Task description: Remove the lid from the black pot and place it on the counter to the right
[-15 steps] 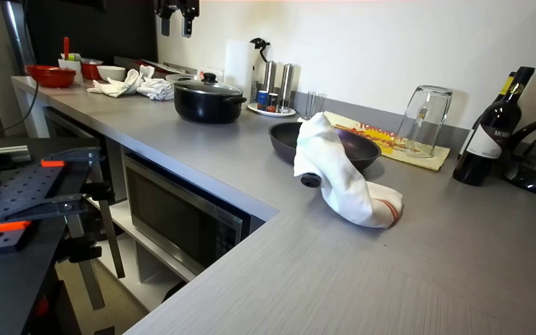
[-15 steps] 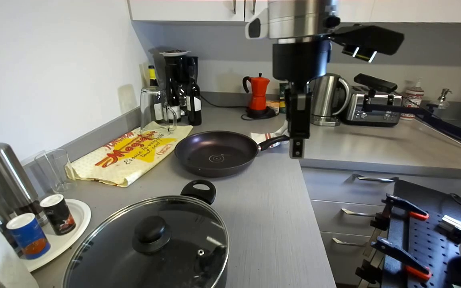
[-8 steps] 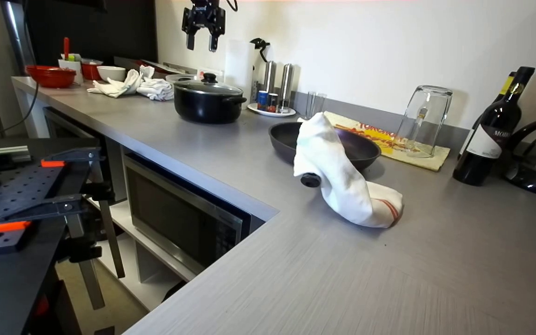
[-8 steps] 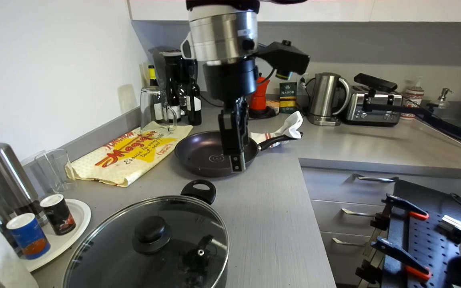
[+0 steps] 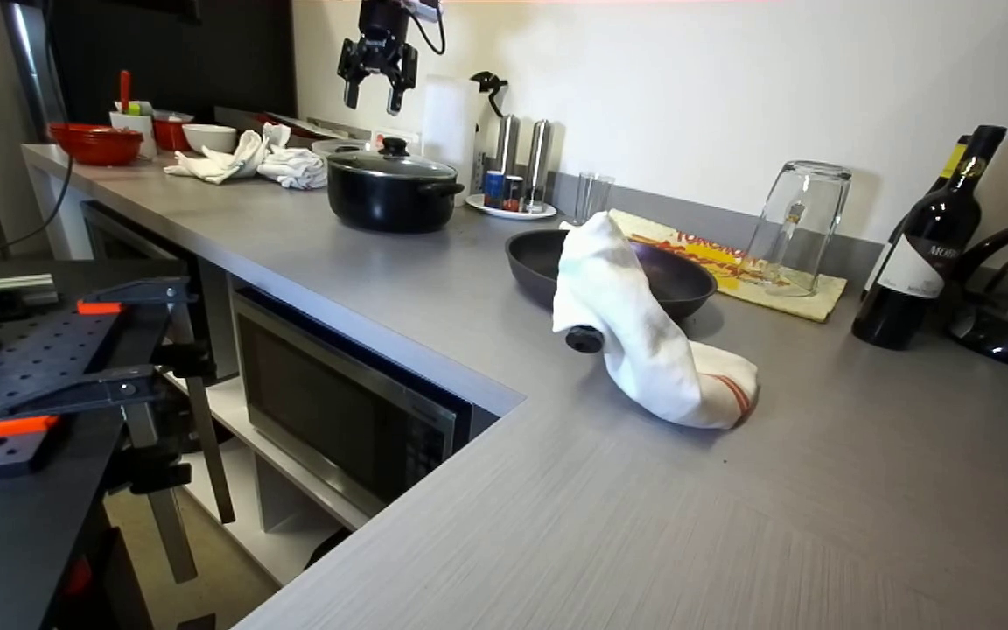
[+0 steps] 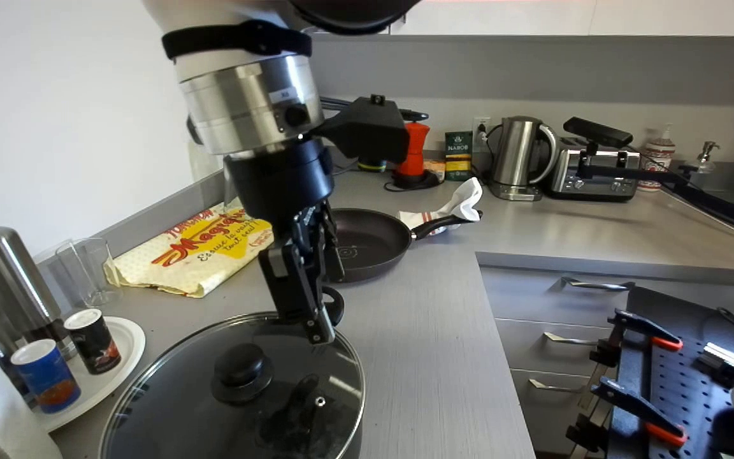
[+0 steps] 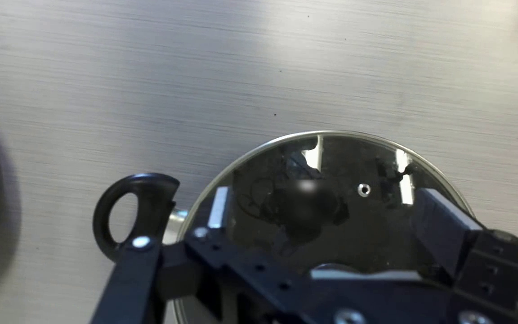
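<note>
The black pot (image 5: 390, 199) stands on the grey counter (image 5: 364, 289) in both exterior views. Its glass lid (image 6: 176, 408) sits flat on top, with a dark knob (image 6: 239, 364) at the centre. In the wrist view the lid (image 7: 376, 229) lies below my fingers, with the pot handle (image 7: 158, 198) to the left. The knob is mostly hidden there behind the gripper body. My gripper (image 5: 373, 98) hangs above the pot, apart from the lid. Its fingers (image 7: 331, 211) are spread wide with nothing between them.
A dark frying pan (image 6: 373, 245) sits beyond the pot, a white towel (image 5: 635, 324) over its handle. A white plate (image 6: 130, 357) with cups and steel mills stands beside the pot near the wall. A yellow cloth (image 6: 182, 261), glass mug (image 5: 801, 227) and bottles (image 5: 933, 236) are further along.
My gripper has moved over the counter from near the front edge to above the pot and come lower. It stays open. The pot and lid have not moved.
</note>
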Motion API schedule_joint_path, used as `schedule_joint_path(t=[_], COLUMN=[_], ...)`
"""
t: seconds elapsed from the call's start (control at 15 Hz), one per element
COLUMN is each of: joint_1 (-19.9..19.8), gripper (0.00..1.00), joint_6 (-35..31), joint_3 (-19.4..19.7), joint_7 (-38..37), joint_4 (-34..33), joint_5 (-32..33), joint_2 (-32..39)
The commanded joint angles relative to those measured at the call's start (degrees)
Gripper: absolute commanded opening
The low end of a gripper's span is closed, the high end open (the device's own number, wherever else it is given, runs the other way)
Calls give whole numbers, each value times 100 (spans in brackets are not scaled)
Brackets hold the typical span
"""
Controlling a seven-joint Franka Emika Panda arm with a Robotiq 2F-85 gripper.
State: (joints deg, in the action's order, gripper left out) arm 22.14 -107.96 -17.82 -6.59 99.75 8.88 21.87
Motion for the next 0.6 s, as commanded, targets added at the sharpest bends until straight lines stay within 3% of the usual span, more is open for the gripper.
schedule_joint_path(t=[0.0,0.53], joint_1=[359,809], gripper=[100,100], joint_6=[483,981], joint_3=[103,273], joint_7=[-92,-27], joint_4=[-891,-1965], joint_5=[184,202], joint_2=[696,1598])
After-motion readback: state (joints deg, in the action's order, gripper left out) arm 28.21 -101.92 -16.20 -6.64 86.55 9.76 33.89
